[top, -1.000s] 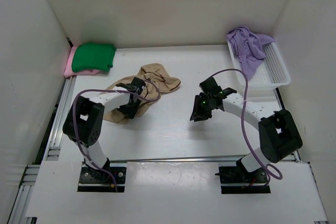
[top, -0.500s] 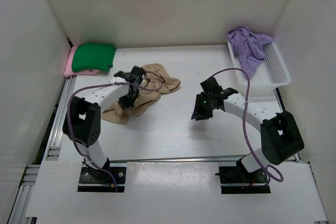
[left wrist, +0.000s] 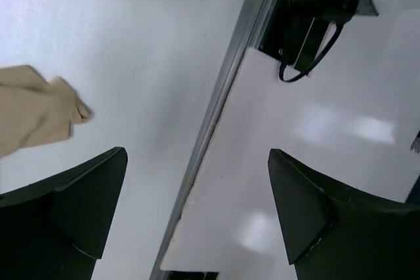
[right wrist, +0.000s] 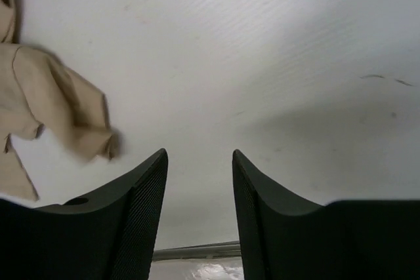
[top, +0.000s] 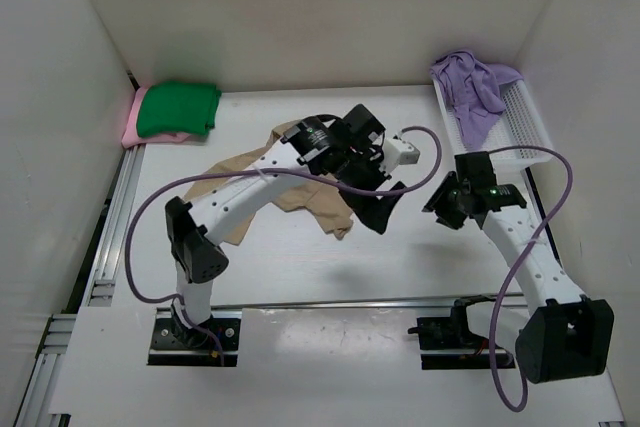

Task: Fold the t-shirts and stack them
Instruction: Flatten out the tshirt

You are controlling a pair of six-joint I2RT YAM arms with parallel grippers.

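we find the left hand spread wide and empty over the middle of the desk, just beside the near edge of the tan shirt, which lies crumpled under the left arm. the right hand is partly spread, holding nothing, further right. the green shirt sits folded on the pink shirt in the far left corner; the pink one seems folded but is mostly hidden. the lavender shirt lies bunched in the basket.

White walls enclose a pale, evenly lit table.
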